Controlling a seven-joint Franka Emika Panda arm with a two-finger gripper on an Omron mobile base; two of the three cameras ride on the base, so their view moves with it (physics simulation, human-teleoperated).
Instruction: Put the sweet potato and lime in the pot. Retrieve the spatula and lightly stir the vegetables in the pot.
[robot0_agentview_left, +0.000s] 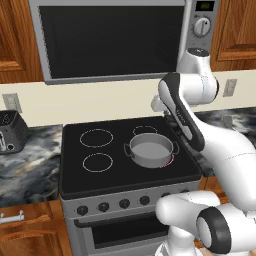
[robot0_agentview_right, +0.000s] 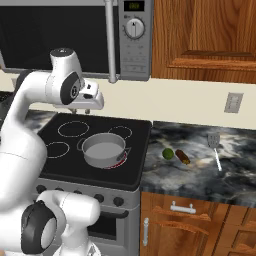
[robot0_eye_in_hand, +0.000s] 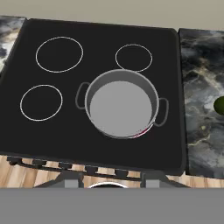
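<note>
The silver pot stands empty on the stove's front right burner, also seen from above in the hand view and in the left base view. My gripper hangs well above the stove, over its front part, fingers pointing down and open with nothing between them. On the marble counter right of the stove lie the green lime, the brown-orange sweet potato touching or nearly touching it, and farther right the spatula. The lime's edge shows at the hand view's right border.
The black stove top has three bare ring burners. A microwave hangs above it. A dark toaster sits on the counter to the left. Wooden cabinets hang above the right counter.
</note>
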